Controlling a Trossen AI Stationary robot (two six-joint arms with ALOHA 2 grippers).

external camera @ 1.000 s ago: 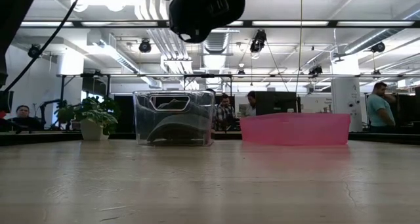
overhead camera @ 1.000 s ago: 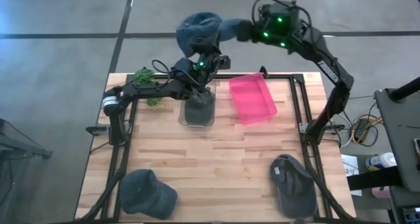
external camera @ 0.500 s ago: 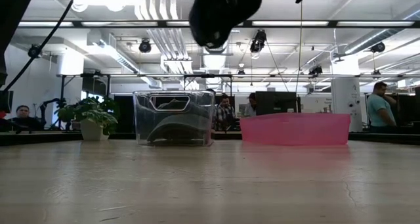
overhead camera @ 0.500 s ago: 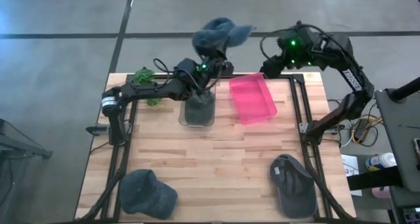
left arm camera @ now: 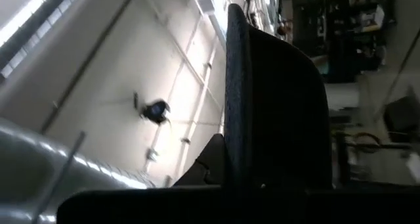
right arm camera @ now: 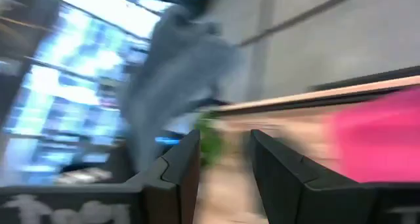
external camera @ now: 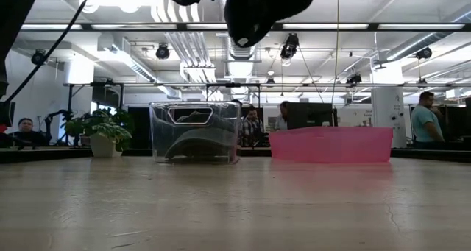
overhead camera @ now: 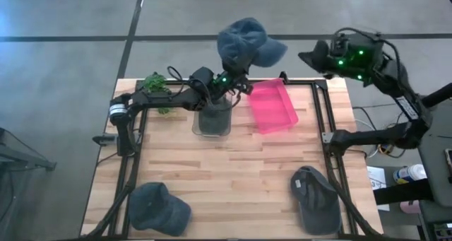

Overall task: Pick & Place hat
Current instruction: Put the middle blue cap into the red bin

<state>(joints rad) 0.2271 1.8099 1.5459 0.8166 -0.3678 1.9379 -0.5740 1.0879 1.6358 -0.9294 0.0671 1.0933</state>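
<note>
The left gripper (overhead camera: 236,77) is clamped on a blue hat (overhead camera: 244,46), held high above the clear bin (overhead camera: 214,119) near the table's (overhead camera: 233,177) far edge; the right gripper (overhead camera: 311,57) hangs beyond that edge, fingers parted, holding nothing; the pink tray (overhead camera: 272,105) lies between; two more hats (overhead camera: 159,207) sit at the near corners.

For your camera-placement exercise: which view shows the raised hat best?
The high view: the whole raised hat shows, held by the left gripper. The low view cuts its top, the left wrist view shows a dark edge, the right wrist view a blur.
</note>
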